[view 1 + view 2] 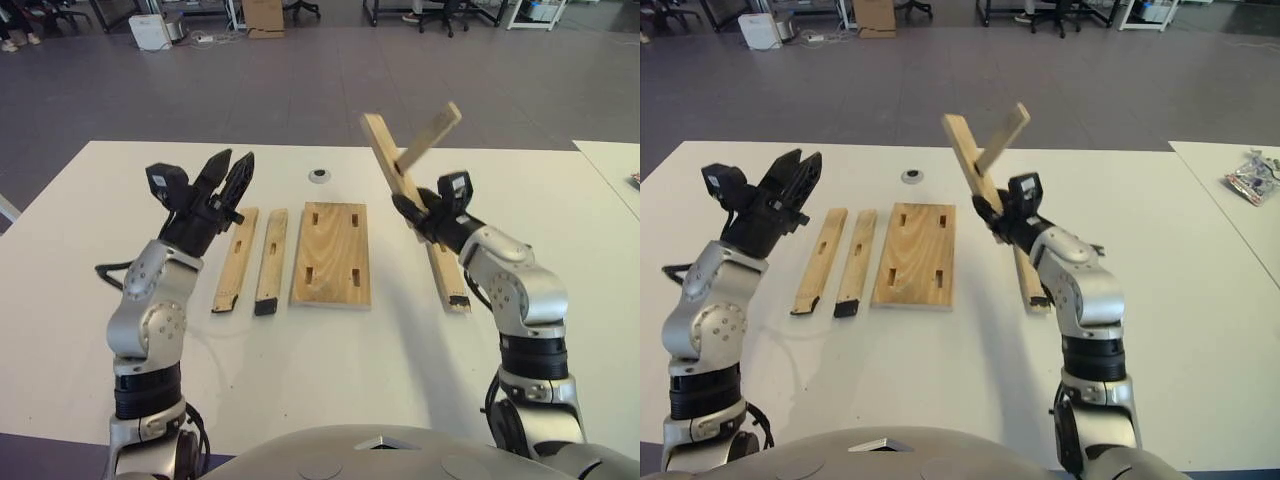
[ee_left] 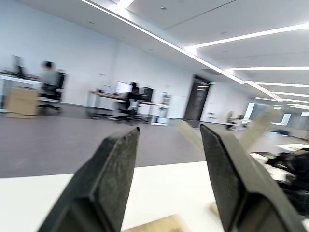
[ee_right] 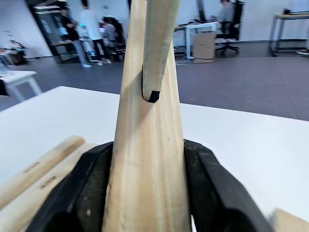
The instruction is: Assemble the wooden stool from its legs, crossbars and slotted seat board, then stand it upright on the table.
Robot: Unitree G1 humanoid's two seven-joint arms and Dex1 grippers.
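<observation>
We judge it early: right gripper (image 1: 417, 213) clamps a leg (image 1: 381, 150) with crossbar (image 1: 435, 128) joined, left gripper (image 1: 229, 172) gapes empty, seat board (image 1: 331, 255) lies unjoined mid-frame.

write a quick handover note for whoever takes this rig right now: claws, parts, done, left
Left claw: open, empty, raised over the table's left part.
Right claw: shut on a leg, held up in the air, with a crossbar sticking out of it at an angle.
Seat board: flat mid-table, slots up. Two long pieces lie to its left, one more piece to its right under the right arm.
Done: one crossbar in one leg, it seems.
Left: join the other pieces, fit the seat board, stand the stool up.
</observation>
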